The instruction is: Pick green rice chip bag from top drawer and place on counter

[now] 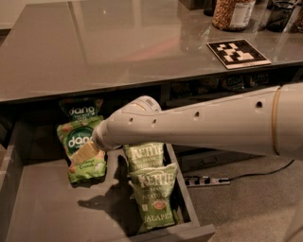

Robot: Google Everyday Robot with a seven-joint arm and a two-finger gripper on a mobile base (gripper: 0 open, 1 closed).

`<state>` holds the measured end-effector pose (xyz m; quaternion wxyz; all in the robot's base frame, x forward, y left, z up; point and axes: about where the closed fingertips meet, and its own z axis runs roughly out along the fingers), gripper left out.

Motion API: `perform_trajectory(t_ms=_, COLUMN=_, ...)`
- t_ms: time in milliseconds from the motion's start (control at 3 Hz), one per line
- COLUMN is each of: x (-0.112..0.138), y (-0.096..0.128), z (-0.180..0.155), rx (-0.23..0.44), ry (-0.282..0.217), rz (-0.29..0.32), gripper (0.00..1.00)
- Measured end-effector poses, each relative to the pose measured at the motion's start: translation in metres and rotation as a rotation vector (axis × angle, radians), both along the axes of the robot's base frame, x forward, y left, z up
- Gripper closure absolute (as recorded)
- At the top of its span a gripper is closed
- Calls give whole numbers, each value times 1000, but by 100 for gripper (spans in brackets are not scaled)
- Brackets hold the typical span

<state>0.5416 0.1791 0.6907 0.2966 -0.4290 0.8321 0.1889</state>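
Note:
The green rice chip bag (pixel 81 152), a light green pouch with a white "dang" logo, stands tilted at the back of the open top drawer (pixel 42 208). My gripper (pixel 96 143) is at the end of the white arm, in front of the bag's middle, mostly hidden by the wrist. A darker second "dang" bag (pixel 80 109) stands behind it under the counter edge. The counter (pixel 109 47) is the glossy grey-brown slab above the drawer.
Two olive "Kettle" chip bags (pixel 154 194) lie along the drawer's right wall. A black-and-white tag (pixel 238 52) and a jar (pixel 233 13) sit on the counter at the right. A power strip (pixel 204 180) lies on the floor right of the drawer.

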Motion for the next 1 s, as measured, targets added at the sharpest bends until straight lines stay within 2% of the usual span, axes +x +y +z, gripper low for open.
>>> perform_trajectory(t_ms=333, x=20, y=8, z=4, rx=-20, ry=-31, rz=-40, gripper=0)
perform_trajectory(t_ms=667, x=37, y=6, z=0, rx=-49, ry=-70, rz=-78, gripper=0)
perform_trajectory(t_ms=1000, x=42, y=11, z=-12, rx=-48, ry=-54, rz=-120, gripper=0)
